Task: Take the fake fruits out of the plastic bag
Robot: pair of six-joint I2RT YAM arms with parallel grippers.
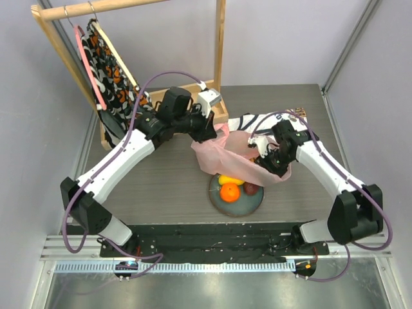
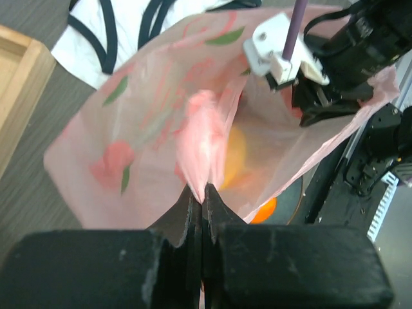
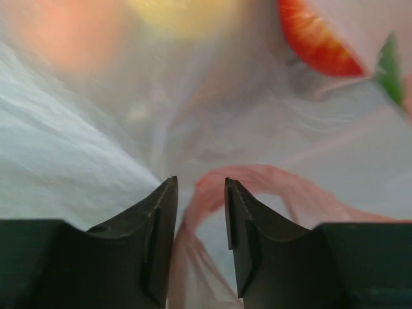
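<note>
The pink plastic bag [image 1: 235, 158] hangs lifted over a dark plate [image 1: 252, 205]. My left gripper [image 1: 214, 131] is shut on the bag's bunched upper edge [image 2: 199, 148]. My right gripper [image 1: 269, 161] sits at the bag's right side; its jaws [image 3: 201, 193] stand a little apart with a pink handle strand [image 3: 212, 187] running loose between them. On the plate lie an orange [image 1: 230, 191], a yellow mango [image 1: 230, 179] and a dark purple fruit [image 1: 251, 188]. In the left wrist view a yellow-orange shape [image 2: 235, 154] shows through the bag and the orange [image 2: 265, 209] shows below its edge.
A white-and-navy cloth [image 1: 248, 122] lies behind the bag. A wooden rack [image 1: 219, 38] at the back left carries a patterned cloth [image 1: 112, 71] on a pink hanger, with a wooden tray base [image 1: 187, 90]. The right arm [image 2: 347, 45] is close in front of my left gripper.
</note>
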